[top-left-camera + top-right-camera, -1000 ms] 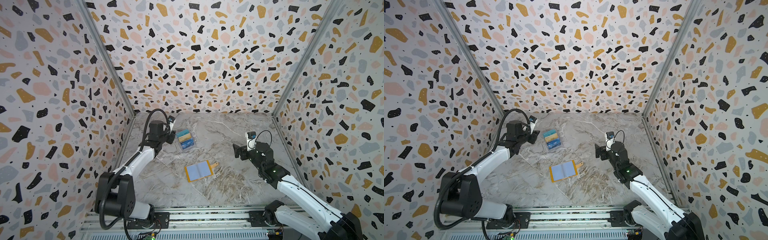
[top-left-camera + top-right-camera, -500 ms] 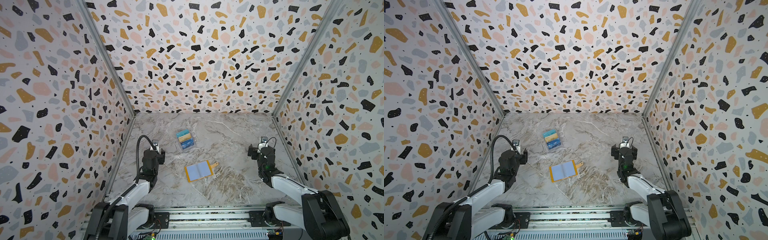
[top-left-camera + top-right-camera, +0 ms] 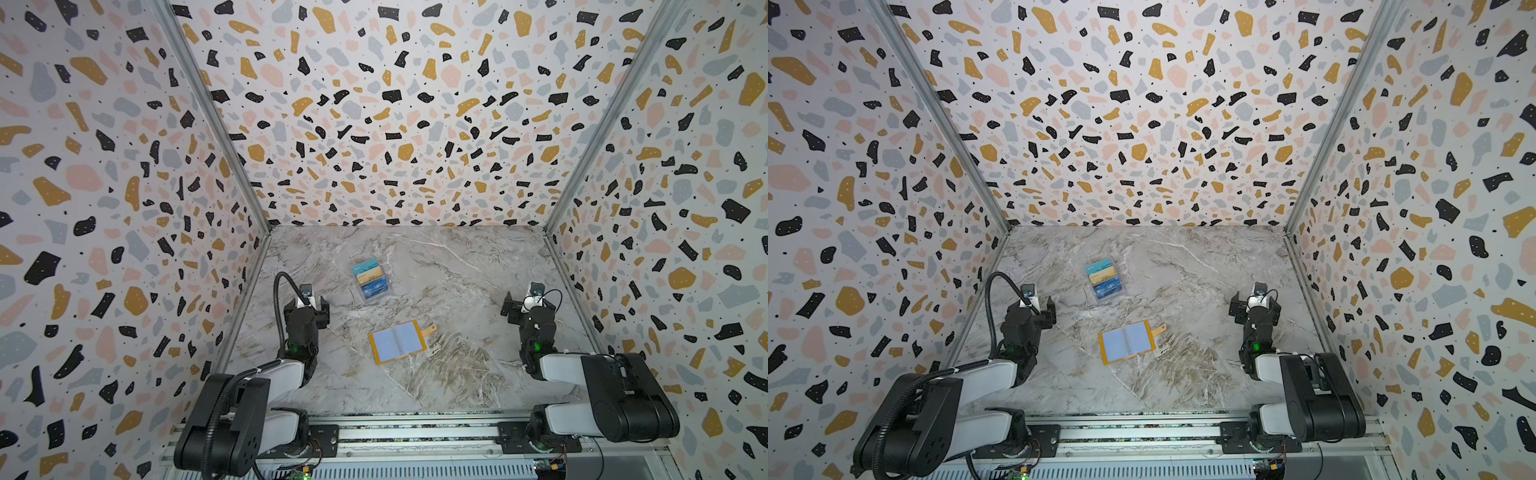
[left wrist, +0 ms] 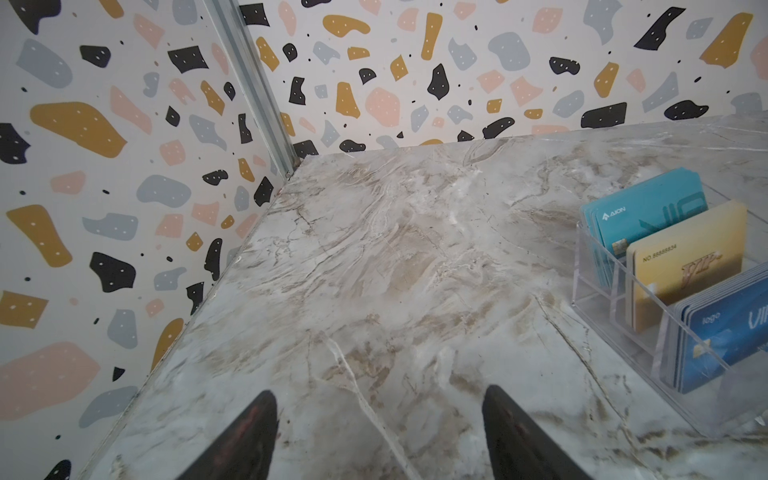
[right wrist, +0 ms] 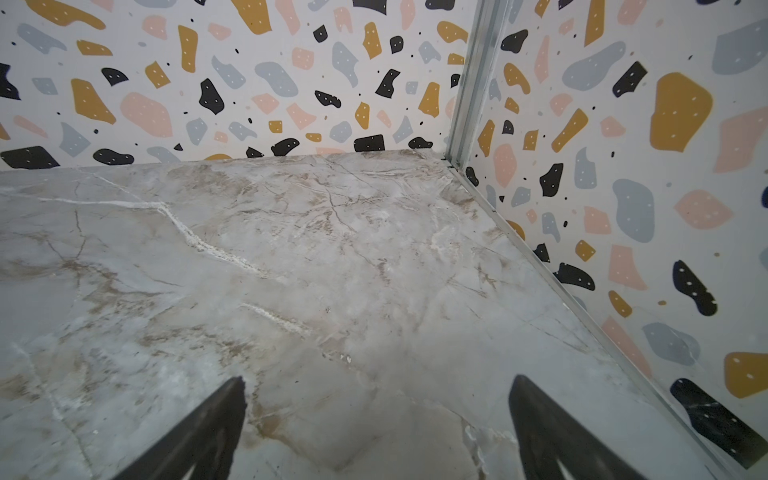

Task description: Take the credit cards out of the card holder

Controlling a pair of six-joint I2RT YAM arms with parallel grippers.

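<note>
Mustard leather-like material frames the card holder (image 3: 397, 341), which lies opened flat on the marble tabletop (image 3: 457, 270), about midway between the two arms. Its snap tab (image 3: 431, 330) sticks out from one edge, and its pale blue-grey sleeves (image 3: 1126, 341) face up. From the top views the sleeves look evenly pale. Whether a card is tucked inside cannot be told.

Farther back, a clear box (image 3: 371, 279) holds cards standing on edge. In the left wrist view a teal card (image 4: 648, 212) stands rearmost, a gold card (image 4: 685, 257) in front of it, and blue cards (image 4: 727, 332) nearest.

The left tool (image 4: 378, 399) has its fingers spread apart with only bare marble between them, gripping nothing. The right tool (image 5: 376, 382) is likewise spread wide and empty, well apart from both the holder and the box.

As for handling, the holder is probably light and floppy. On this smooth stone it would likely slide or fold if a card were tugged, so one tool should pin a cover down near the fold. The cards look thin, stiff, light and slick. A pinch across a short edge that pokes out of a sleeve seems the surest hold, pulling along the sleeve's opening. A card lying flat on the marble would be awkward to lift.
</note>
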